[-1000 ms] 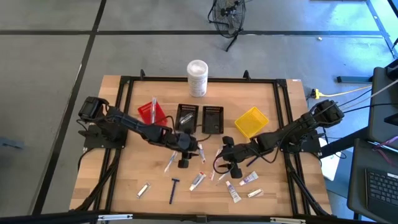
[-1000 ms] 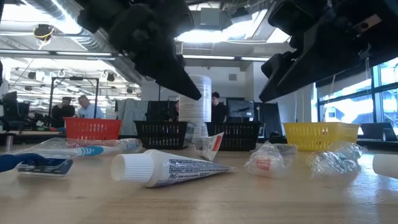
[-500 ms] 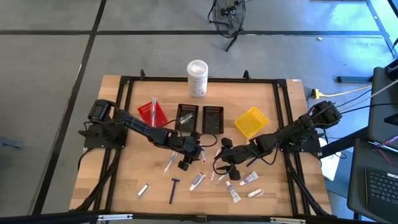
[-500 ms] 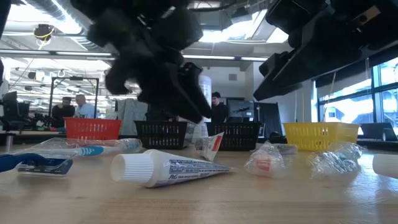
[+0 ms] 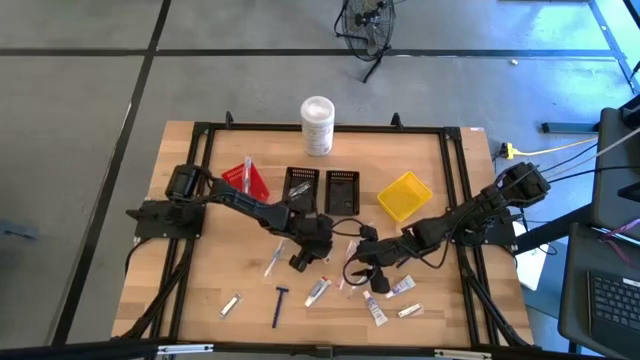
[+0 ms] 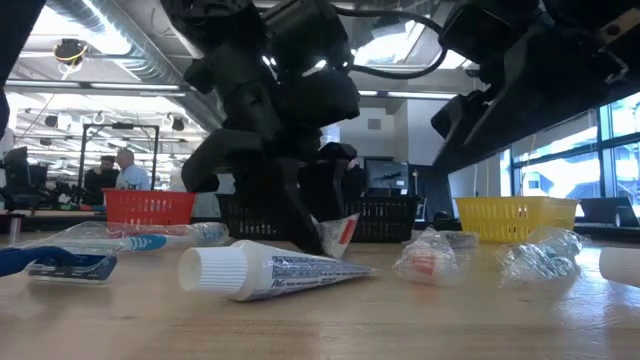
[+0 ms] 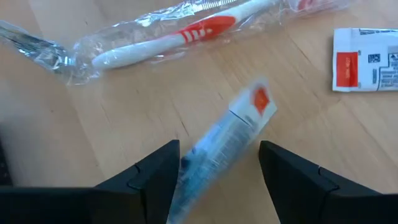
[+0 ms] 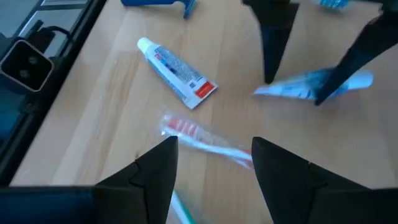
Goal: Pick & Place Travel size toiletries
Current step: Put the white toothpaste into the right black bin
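Tube (image 7: 225, 144) is lying flat on the table (image 7: 124, 112), right between the left claw's (image 7: 217, 180) open fingers, tail end pointing away. Lowering straight until both fingers are flanking its middle, then closing gently, should be keeping it from skidding. A wrapped toothbrush (image 7: 168, 40) is resting just beyond, another tube (image 7: 367, 61) off to one side. Right claw (image 8: 214, 171) is hanging open nearby, above another toothbrush (image 8: 205, 140).

White canister (image 5: 317, 124); red bin (image 5: 245, 181), yellow bin (image 5: 404, 194).
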Controlling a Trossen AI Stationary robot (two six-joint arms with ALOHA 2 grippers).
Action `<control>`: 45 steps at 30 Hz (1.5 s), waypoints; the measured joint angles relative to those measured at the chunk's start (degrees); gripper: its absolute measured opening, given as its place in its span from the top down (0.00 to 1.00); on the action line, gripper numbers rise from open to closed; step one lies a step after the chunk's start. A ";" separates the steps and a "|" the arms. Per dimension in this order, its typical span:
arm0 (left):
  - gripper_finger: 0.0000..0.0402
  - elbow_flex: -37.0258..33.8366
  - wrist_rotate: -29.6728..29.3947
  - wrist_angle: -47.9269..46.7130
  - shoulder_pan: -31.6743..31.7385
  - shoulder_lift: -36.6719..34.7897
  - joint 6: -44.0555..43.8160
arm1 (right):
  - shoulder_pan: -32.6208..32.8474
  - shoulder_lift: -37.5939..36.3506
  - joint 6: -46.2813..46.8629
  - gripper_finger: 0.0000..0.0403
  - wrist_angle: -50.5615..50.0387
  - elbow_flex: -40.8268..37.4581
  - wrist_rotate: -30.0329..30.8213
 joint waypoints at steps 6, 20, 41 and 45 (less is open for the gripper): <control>0.55 0.33 0.73 -1.64 0.00 0.35 -0.58 | 0.69 0.00 0.62 0.46 -0.29 0.00 0.01; 0.82 0.11 0.27 -1.64 -0.95 -0.20 -9.00 | 0.81 0.02 0.62 0.50 -0.33 0.00 2.55; 0.87 8.72 -15.21 0.89 7.71 -7.69 -9.46 | 3.24 -2.15 15.79 0.62 -18.66 0.00 -7.05; 0.87 9.05 -7.32 4.99 12.43 -6.29 -9.64 | 3.28 -5.27 15.74 0.64 -27.44 0.00 -5.07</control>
